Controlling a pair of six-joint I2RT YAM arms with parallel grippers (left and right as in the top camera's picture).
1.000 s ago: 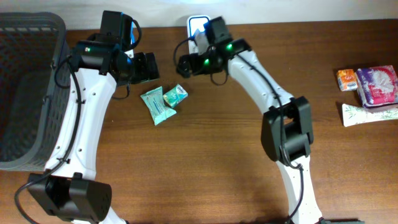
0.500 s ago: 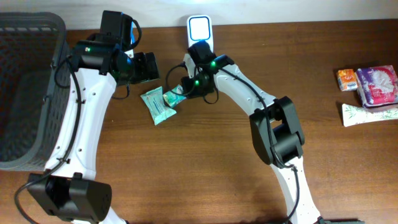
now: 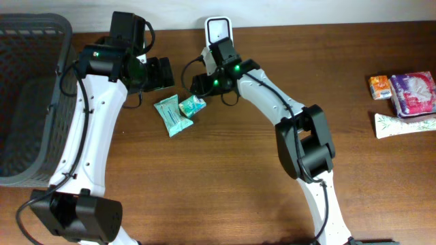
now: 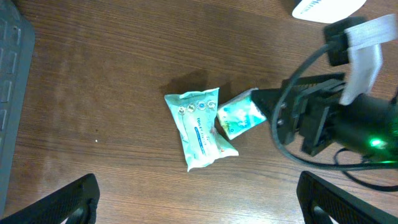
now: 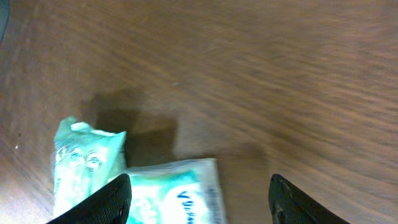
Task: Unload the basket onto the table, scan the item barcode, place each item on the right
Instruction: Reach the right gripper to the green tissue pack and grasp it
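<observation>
The right claw (image 5: 202,199) is partly open and closing, gripping nothing, over a small teal packet (image 5: 180,186) lying on the wooden desk (image 5: 280,74), where it touches a larger teal wipes pack (image 5: 84,162) (edge to edge). The left claw (image 4: 199,202), fully released and empty, hovers nearby. A white scanner (image 3: 218,29) stands at the desk's far edge, and a grey basket (image 3: 27,102) sits at the left.

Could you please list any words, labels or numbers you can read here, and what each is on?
Nothing can be read for certain.
Larger teal packet: blue print, too small.
Smaller teal packet: lettering blurred.
Purple packet, far right: print too small.
</observation>
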